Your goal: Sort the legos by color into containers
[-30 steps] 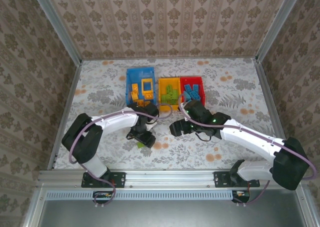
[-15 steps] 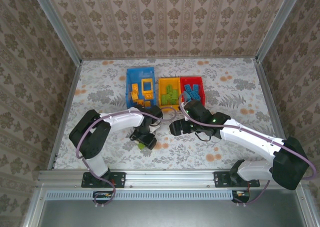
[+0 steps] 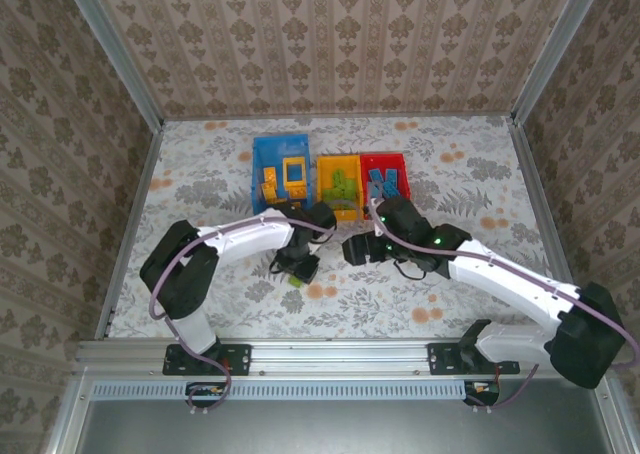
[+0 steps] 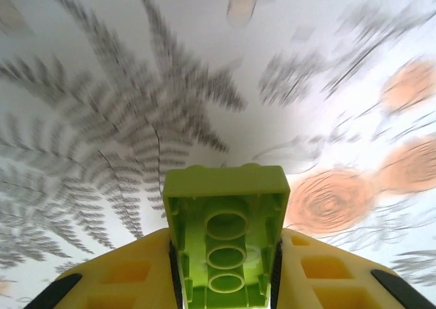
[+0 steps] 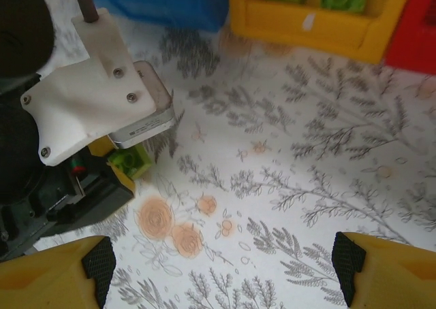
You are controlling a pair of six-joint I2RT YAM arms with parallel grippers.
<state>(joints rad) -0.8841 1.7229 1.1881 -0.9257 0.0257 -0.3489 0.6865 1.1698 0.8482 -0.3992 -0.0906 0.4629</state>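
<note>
Grip on lime green brick [image 4: 225, 186] in left gripper [image 4: 225, 254], six o'clock of blue bin [image 3: 257, 174]; right gripper [image 5: 221, 261] gaping, empty, at its three o'clock.

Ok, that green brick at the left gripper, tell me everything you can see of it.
The lime green brick is glossy plastic, seen from its hollow underside, with three round tubes in a row inside. It sits between the yellow fingers of the left gripper, whose dark pads press its two long sides; one end pokes out beyond them. Under it lies the flower-patterned table, blurred; whether the brick touches it I cannot tell.
</note>
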